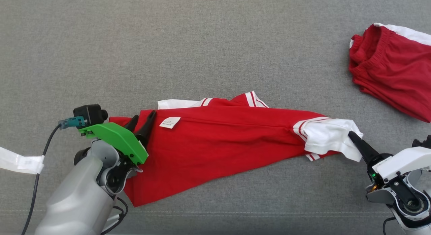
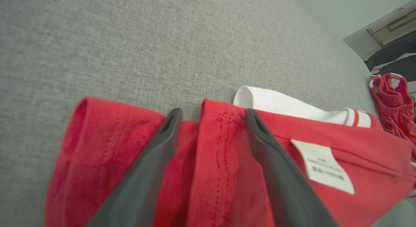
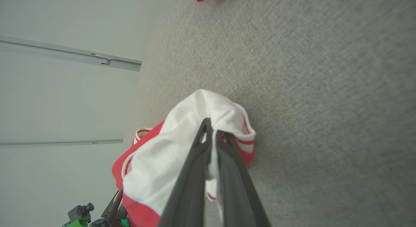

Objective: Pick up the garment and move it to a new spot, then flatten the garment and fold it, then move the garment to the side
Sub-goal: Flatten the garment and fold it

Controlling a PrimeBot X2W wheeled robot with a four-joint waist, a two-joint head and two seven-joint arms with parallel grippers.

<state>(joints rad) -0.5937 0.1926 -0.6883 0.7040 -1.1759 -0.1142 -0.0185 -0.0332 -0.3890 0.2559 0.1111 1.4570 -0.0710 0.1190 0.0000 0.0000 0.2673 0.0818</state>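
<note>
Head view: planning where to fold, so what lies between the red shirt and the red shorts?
Bare grey surface separates red shirt from red shorts, in the head view.

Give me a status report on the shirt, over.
Left gripper open, straddling the hem of the red shirt. Right gripper shut on its white sleeve. Shirt lies wrinkled, not flat. Red shorts sit apart at right.

The red shorts (image 1: 394, 70) run off the head view's right edge, the print on the white label (image 2: 325, 166) of the shirt (image 1: 219, 144) is too small to read, and the left gripper (image 1: 145, 114) with its green mount (image 1: 118, 140) covers part of the shirt's edge.
</note>
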